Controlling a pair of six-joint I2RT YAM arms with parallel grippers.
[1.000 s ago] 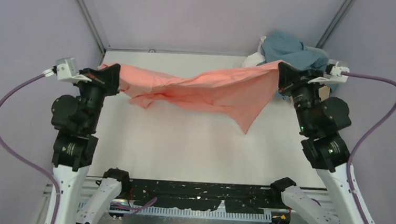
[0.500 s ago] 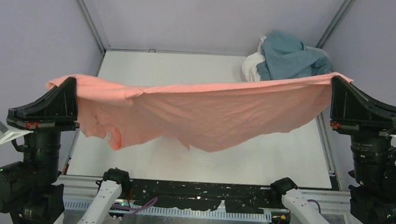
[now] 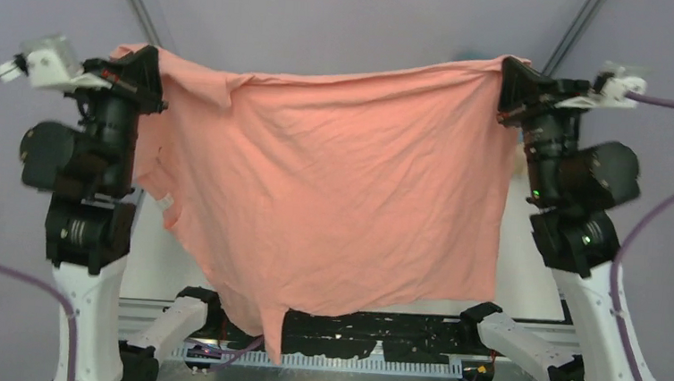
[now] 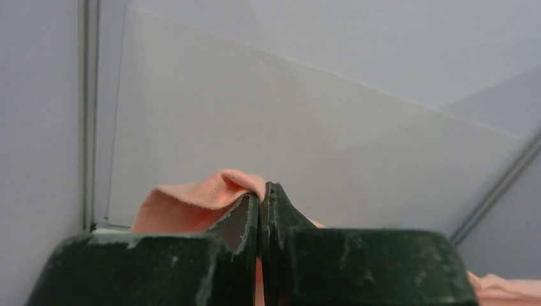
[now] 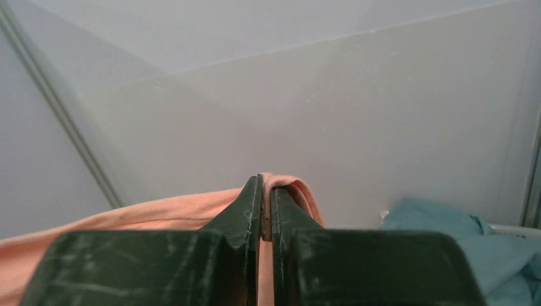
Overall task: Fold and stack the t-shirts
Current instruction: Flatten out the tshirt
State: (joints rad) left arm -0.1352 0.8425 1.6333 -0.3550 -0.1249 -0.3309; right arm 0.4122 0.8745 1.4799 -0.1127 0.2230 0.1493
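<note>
Salmon-pink shirt [image 3: 342, 200]: hangs spread in the air across the middle of the top view. Its top edge runs from the upper left to the upper right and dips a little in between.
Lower edge of that shirt: uneven, reaching down to the black rail [image 3: 413, 326] at the bottom of the frame. One narrow tip at lower centre-left hangs lowest.
Left side of that shirt: bunched and wrinkled below the held corner, with a sleeve hanging loose near the left arm.
Left gripper [image 3: 149, 65]: upper left of the top view, raised high. Its fingers are pressed together on the shirt's top corner.
Left wrist view: the two dark fingertips [image 4: 254, 203] meet with pink cloth between them. A fold of the cloth bulges out to the left of the tips.
Right gripper [image 3: 509, 82]: upper right of the top view, at about the same height as the other, pinching the opposite top corner.
Right wrist view: the fingertips [image 5: 252, 194] are closed on the cloth, and a loop of pink hem curls over the right-hand tip.
Teal shirt [image 5: 446, 229]: crumpled at the lower right of the right wrist view, lying on the table.
Table [image 3: 517, 279]: white, showing as strips on either side of the hanging shirt.
Walls [image 3: 346, 16]: plain grey, filling the top of the frame.
</note>
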